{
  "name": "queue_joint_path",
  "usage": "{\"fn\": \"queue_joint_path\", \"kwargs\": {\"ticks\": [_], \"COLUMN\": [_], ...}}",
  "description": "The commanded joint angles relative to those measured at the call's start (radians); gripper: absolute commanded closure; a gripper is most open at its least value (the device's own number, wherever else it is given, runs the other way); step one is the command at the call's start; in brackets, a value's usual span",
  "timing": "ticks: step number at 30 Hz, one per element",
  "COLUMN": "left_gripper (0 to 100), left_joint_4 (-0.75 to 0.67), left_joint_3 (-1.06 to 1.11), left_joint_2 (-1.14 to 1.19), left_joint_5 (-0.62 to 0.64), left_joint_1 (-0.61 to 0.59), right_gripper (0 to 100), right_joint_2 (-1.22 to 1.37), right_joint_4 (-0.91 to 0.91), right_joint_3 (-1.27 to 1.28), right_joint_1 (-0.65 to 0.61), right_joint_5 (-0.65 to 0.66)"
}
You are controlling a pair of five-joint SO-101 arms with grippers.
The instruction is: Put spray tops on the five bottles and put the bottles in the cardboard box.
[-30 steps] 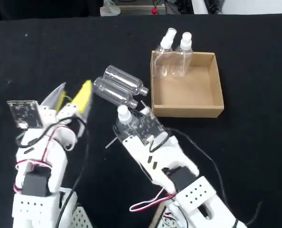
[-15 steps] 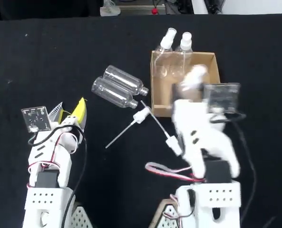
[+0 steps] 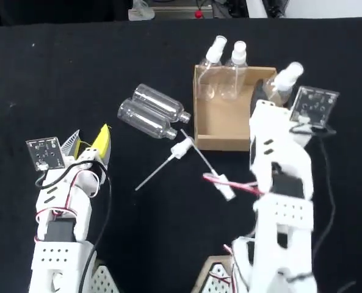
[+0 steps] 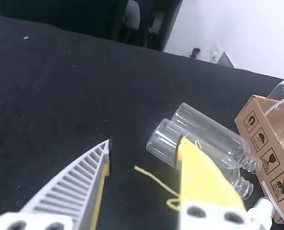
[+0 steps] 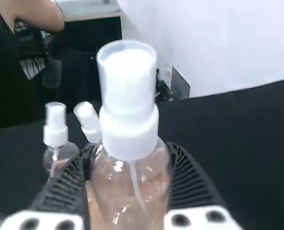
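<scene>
Right tool (image 3: 271, 97): clenched around a clear bottle (image 3: 284, 80) that already wears a white spray top. The right wrist view shows its dark fingers (image 5: 67, 182) pressed against both sides of the bottle's body.
Held bottle: upright and lifted off the table (image 3: 77, 67). From above it sits over the far right corner of the cardboard box (image 3: 235, 144).
Left tool (image 3: 90, 135): released, with its grey and yellow fingers spread apart and nothing between them. It sits low on the left side of the table, pointing toward the two bottles lying there.
Box: open-topped, standing right of the table's middle.
Bottles in the box: two (image 3: 210, 73) (image 3: 234, 70) stand upright side by side in the far left corner, both with spray tops on.
Bottles on the table: two topless ones (image 3: 161, 104) (image 3: 145, 120) lie side by side, touching, just left of the box, with their necks toward it.
Loose spray tops: one (image 3: 182, 148) lies just in front of the box's near left corner, its thin tube trailing toward the arms. The other (image 3: 223, 185) lies nearer the right arm, its tube running back toward the first one.
</scene>
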Motion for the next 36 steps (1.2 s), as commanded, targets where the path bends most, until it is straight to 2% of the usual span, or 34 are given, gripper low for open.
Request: {"fn": "queue_joint_path", "kwargs": {"ticks": [1,6,19,36], "left_gripper": [78,78,78,78], "left_joint_4": [-0.017,-0.017,-0.017,-0.017], "left_joint_3": [0.022,0.022,0.022,0.022], "left_joint_2": [0.002,0.005,0.005,0.005], "left_joint_5": [0.003,0.003,-0.003,-0.003], "left_joint_1": [-0.005,-0.005,-0.005,-0.005], "right_gripper": [97.2,97.2,97.1,97.1], "right_joint_2": [0.153,0.341,0.763,1.036], "right_joint_4": [-0.172,-0.282,-0.287,-0.292], "right_joint_3": [-0.076,-0.168,-0.473,-0.664], "right_joint_1": [0.018,0.041,0.054,0.034], "right_joint_5": [-0.006,-0.006,-0.008,-0.006]}}
